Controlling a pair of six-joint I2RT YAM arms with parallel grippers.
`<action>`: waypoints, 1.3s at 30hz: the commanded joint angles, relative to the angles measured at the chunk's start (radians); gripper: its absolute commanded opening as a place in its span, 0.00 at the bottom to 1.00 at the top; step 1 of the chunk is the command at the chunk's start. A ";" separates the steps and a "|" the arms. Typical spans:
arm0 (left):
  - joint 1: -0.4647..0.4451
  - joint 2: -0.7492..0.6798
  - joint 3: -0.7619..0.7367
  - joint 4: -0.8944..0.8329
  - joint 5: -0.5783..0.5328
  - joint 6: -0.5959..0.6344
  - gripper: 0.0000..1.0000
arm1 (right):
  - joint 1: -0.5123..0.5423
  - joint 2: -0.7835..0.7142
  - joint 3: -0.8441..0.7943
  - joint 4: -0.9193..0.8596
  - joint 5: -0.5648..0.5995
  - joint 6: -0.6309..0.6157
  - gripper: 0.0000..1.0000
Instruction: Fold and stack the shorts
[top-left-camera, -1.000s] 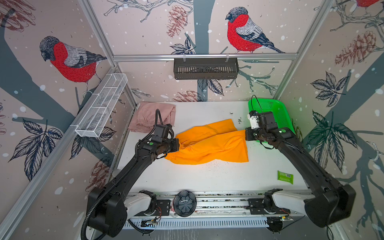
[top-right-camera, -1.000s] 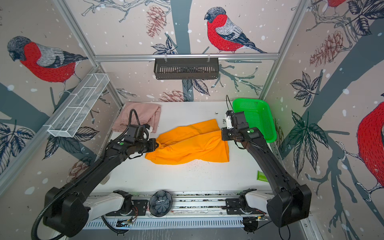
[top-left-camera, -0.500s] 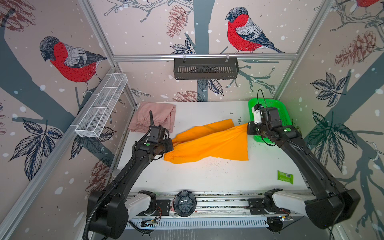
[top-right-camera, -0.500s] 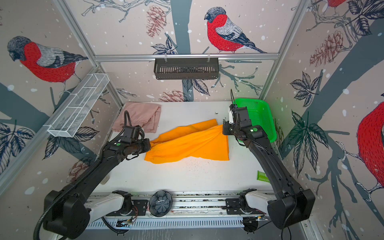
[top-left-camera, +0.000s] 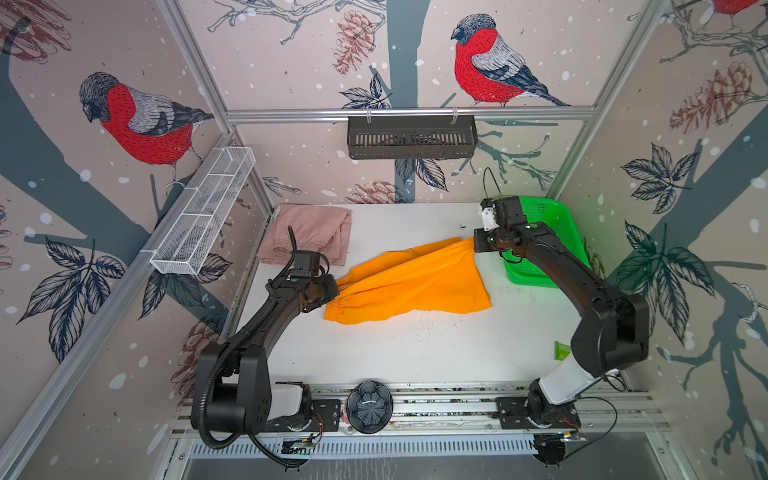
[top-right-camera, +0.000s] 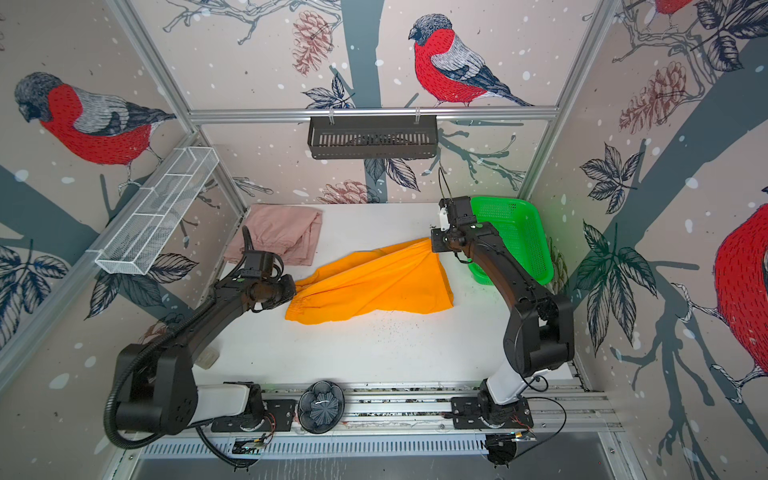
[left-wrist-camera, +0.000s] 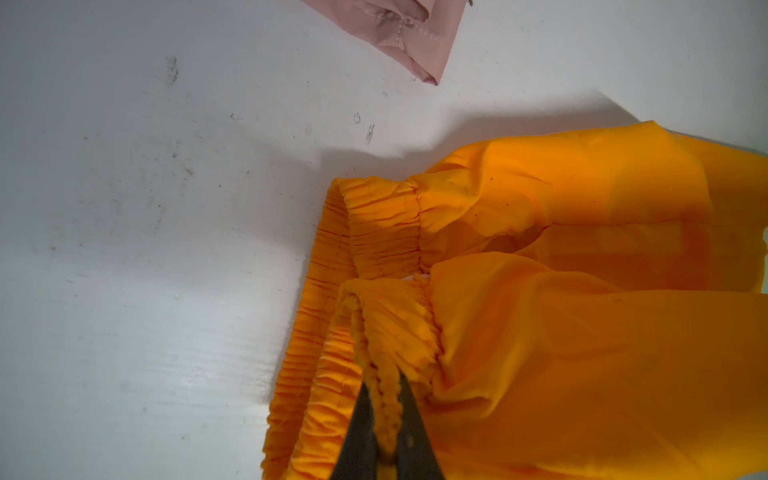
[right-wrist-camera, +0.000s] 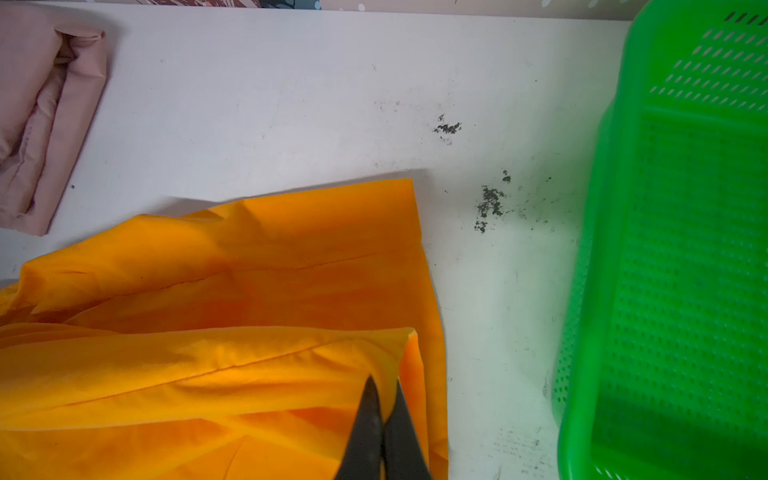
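Held garment: the orange shorts lie across the middle of the white table and are stretched between the two arms. The gathered elastic waistband is toward the left arm and the leg hems toward the right arm. The near edge rests on the table, and both gripped ends are raised.
Left side: the left gripper is clenched on a bunched fold of the waistband. In the left wrist view its dark fingers pinch the elastic between them.
Right side: the right gripper is clamped on a leg hem near its corner, with only thin cloth between the fingers. In both top views it stands just beside the green mesh basket.
Other garment: the pink shorts lie folded in the far left corner of the table, touched by neither gripper.
Gap: the pink shorts are near the orange shorts but apart from them, with bare table between.
Basket: it sits at the far right of the table, against the right wall.
Table surface: dark specks are scattered between the orange hem and the basket.
Stack: the orange shorts are not on the pink shorts.
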 joint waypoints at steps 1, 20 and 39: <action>0.016 0.025 0.012 0.001 -0.061 0.020 0.00 | -0.008 0.025 0.009 0.077 0.025 -0.024 0.00; 0.085 0.095 0.157 0.057 -0.062 0.049 0.98 | -0.031 0.160 0.062 0.270 -0.203 0.023 0.55; 0.132 -0.210 -0.306 0.272 0.262 -0.029 0.69 | -0.085 -0.216 -0.538 0.259 -0.099 0.115 0.70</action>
